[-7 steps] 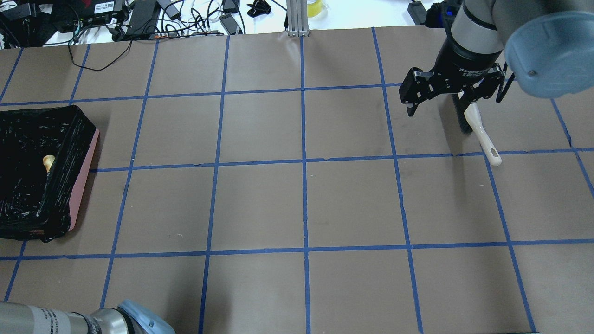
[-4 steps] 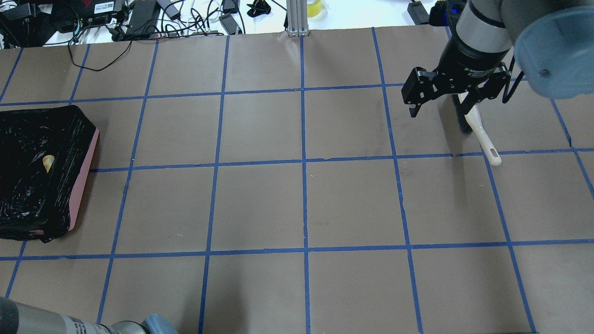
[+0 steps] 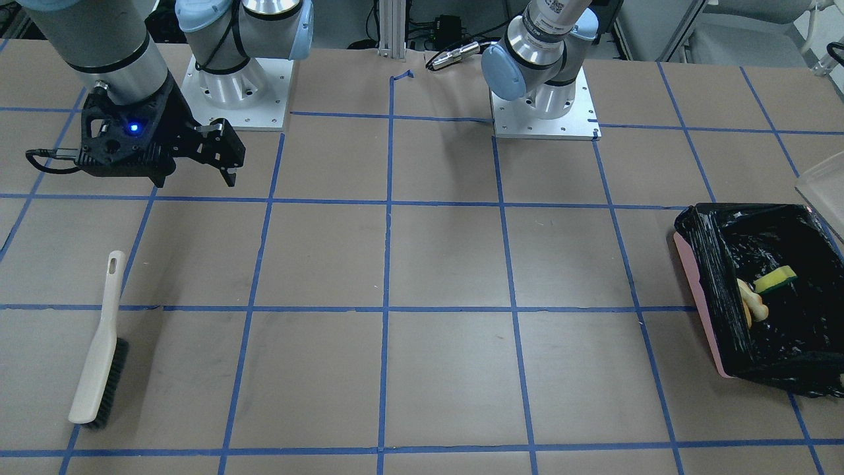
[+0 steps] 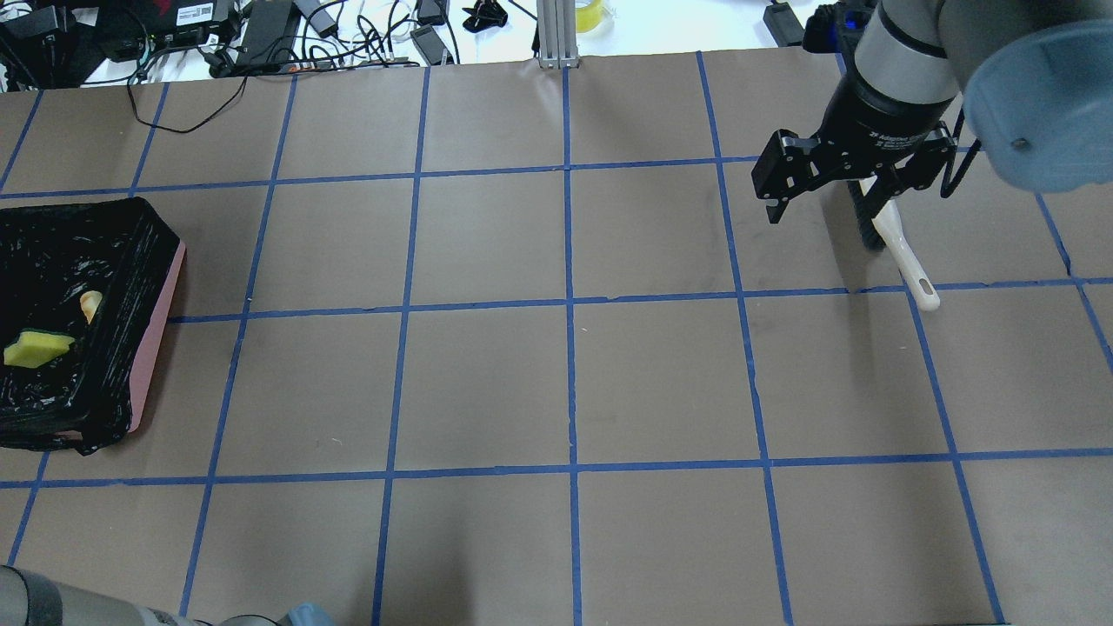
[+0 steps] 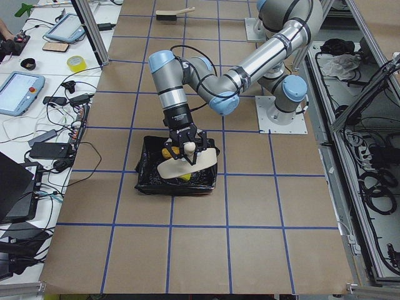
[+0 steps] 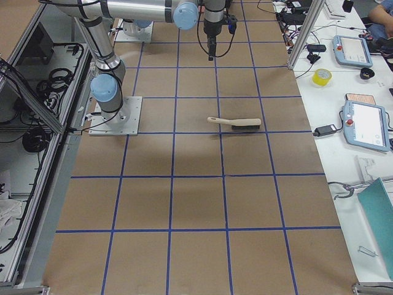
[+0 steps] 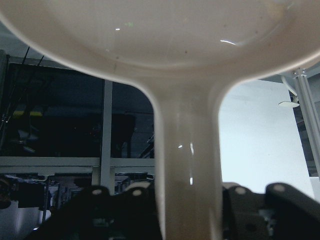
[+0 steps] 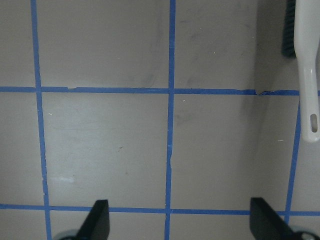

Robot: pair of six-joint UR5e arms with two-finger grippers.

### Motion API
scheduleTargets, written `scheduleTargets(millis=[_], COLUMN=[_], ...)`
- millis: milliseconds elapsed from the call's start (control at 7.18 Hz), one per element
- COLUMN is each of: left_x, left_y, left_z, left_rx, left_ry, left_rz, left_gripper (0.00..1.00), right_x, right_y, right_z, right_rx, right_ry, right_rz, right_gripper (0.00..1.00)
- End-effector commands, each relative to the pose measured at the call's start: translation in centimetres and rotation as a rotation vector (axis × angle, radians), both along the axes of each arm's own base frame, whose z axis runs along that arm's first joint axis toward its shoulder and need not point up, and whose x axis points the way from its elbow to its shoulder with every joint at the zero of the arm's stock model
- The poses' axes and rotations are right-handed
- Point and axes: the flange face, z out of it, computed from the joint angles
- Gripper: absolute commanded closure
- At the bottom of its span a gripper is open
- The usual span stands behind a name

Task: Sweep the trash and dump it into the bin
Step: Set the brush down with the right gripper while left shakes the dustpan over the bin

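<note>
The bin (image 4: 156, 330) is pink with a black bag and stands at the table's left end; it also shows in the front view (image 3: 699, 290) and the left view (image 5: 145, 175). In it lie the yellow sponge chunk (image 4: 35, 348) (image 3: 775, 279) and the tan croissant-like piece (image 4: 89, 304) (image 3: 752, 305). The potato-like lump is hidden. My left gripper (image 5: 184, 142) is shut on the handle (image 7: 187, 165) of the beige dustpan (image 5: 184, 165), held tilted over the bin. My right gripper (image 4: 826, 204) (image 3: 191, 175) (image 8: 182, 225) is open and empty, above the table beside the brush (image 4: 900, 252) (image 3: 99, 349) (image 8: 307, 65).
Cables and electronics (image 4: 261, 30), an aluminium post (image 4: 556, 35) and a tape roll (image 4: 591, 13) line the far edge. Tablets (image 6: 365, 126) lie on the side bench.
The yellow sponge chunk has appeared in the bin beside the tan piece. The left arm's elbow has slid out toward the lower right. The right gripper has barely moved.
</note>
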Motion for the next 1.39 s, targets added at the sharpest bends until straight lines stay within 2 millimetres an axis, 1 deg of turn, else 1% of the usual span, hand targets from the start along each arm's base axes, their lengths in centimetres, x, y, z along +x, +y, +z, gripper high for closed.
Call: scheduleTargets(millis=[0, 139, 279, 418, 697, 836, 975, 1114, 1254], left_x=[-0.4, -0.5, -1.0, -1.7, -4.6, -7.3, -10.3, -14.0, -19.1], left_y=[-0.5, -1.1, -1.1, -1.1, -3.8, -5.3, -7.3, -9.6, -12.1], left_z=[1.8, 2.3, 2.9, 2.8, -0.8, -2.7, -4.4, -6.9, -8.5], left_rx=[-0.063, -0.095, -0.2, -0.274, -0.393, -0.403, -0.369, -0.315, -0.289], left_ry=[0.04, 0.141, 0.307, 0.478, 0.782, 0.908, 0.954, 0.995, 1.0], left_rz=[-0.048, -0.123, -0.188, -0.229, -0.316, -0.352, -0.392, -0.429, -0.478], left_gripper=[1.0, 1.0, 1.0, 1.0, 1.0, 1.0, 1.0, 1.0, 1.0], right_x=[-0.1, 0.0, -0.1, -0.1, -0.1, -0.1, -0.1, -0.1, -0.1], right_y=[-0.1, -0.1, 0.0, 0.0, 0.0, 0.0, 0.1, 0.1, 0.1], right_z=[-0.2, -0.3, -0.2, -0.1, -0.2, -0.2, -0.1, -0.1, -0.1], right_rx=[0.002, 0.006, 0.003, 0.002, 0.004, 0.004, 0.002, 0.001, 0.001], right_ry=[0.005, 0.003, 0.006, 0.01, 0.01, 0.01, 0.01, 0.008, 0.008], right_rz=[0.004, 0.002, 0.005, 0.007, 0.005, 0.002, 0.002, 0.001, -0.001], right_gripper=[0.0, 0.0, 0.0, 0.0, 0.0, 0.0, 0.0, 0.0, 0.0])
